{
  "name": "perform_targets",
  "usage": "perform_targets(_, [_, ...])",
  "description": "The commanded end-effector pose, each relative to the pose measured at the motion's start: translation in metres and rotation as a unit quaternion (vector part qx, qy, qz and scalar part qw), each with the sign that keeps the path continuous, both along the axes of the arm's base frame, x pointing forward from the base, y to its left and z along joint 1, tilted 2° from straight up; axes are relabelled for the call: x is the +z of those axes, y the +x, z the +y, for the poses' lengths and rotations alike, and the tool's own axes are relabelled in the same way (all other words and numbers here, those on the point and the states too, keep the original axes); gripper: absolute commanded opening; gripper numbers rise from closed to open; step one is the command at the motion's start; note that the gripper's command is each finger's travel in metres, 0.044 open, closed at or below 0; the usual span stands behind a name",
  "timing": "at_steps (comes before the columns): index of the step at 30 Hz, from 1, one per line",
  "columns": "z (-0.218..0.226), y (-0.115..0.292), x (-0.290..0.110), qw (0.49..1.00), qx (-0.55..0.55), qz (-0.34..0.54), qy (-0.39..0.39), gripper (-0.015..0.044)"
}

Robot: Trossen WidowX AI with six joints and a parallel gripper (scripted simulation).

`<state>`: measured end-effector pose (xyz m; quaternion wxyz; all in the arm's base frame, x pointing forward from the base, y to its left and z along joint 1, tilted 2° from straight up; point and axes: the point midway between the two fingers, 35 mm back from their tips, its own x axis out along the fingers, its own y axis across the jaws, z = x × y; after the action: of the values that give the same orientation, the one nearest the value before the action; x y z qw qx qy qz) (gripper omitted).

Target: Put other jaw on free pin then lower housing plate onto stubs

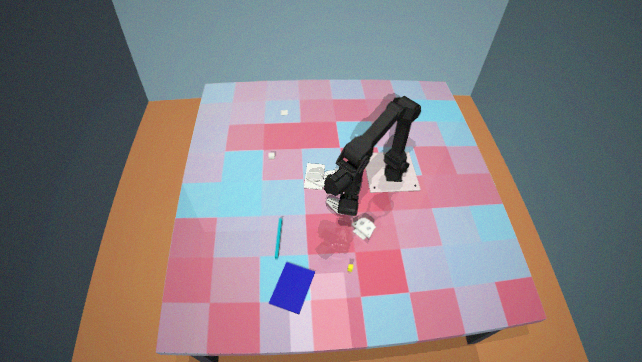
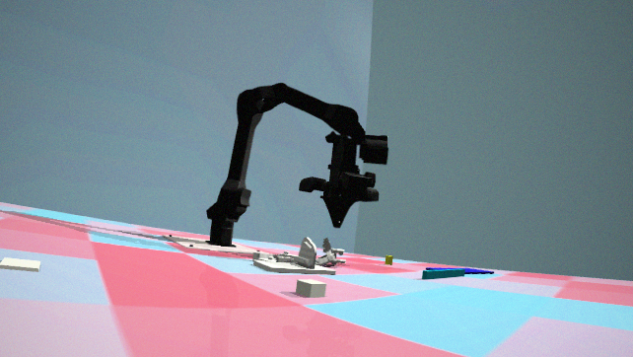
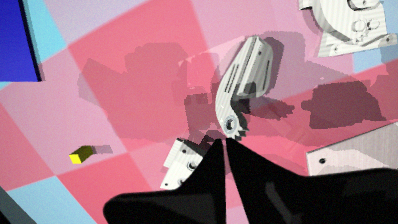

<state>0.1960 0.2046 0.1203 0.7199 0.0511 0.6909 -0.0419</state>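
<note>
Pink, red, lavender and pale-blue squares patch the tabletop (image 1: pixel 240 170) (image 2: pixel 163 281) (image 3: pixel 150 30), with tawny floor (image 1: pixel 115 225) showing around it. A blue-grey back wall (image 1: pixel 310 45) fills the top view's upper middle, between darker side walls (image 1: pixel 55 150) (image 1: pixel 575 125).

The gripper (image 1: pixel 344 220) (image 2: pixel 337 226) (image 3: pixel 223 143) hangs above the tabletop, its fingers closed on nothing. The loose toothed jaw (image 1: pixel 333 204) (image 3: pixel 247 70) lies at upper centre of the wrist view; the white housing plate (image 1: pixel 364 227) (image 3: pixel 182 162) is lower left of it, off the white base (image 1: pixel 309 185) (image 2: pixel 276 267) (image 3: pixel 327 47) at upper right. Shadows mottle the squares around the jaw. A blue slab (image 1: pixel 292 288) (image 2: pixel 478 271) (image 3: pixel 15 45) occupies the wrist view's upper left.
</note>
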Motion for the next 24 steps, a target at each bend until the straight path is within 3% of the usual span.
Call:
perform_targets(1, [-0.005,-0.003,-0.001,0.997,0.08,0.001,-0.007,0.0])
perform_targets(12, [-0.011,-0.007,-0.002,0.964,0.264,0.0,-0.015,0.0])
perform_targets(24, [-0.017,-0.012,-0.002,0.891,0.454,-0.001,-0.022,0.0])
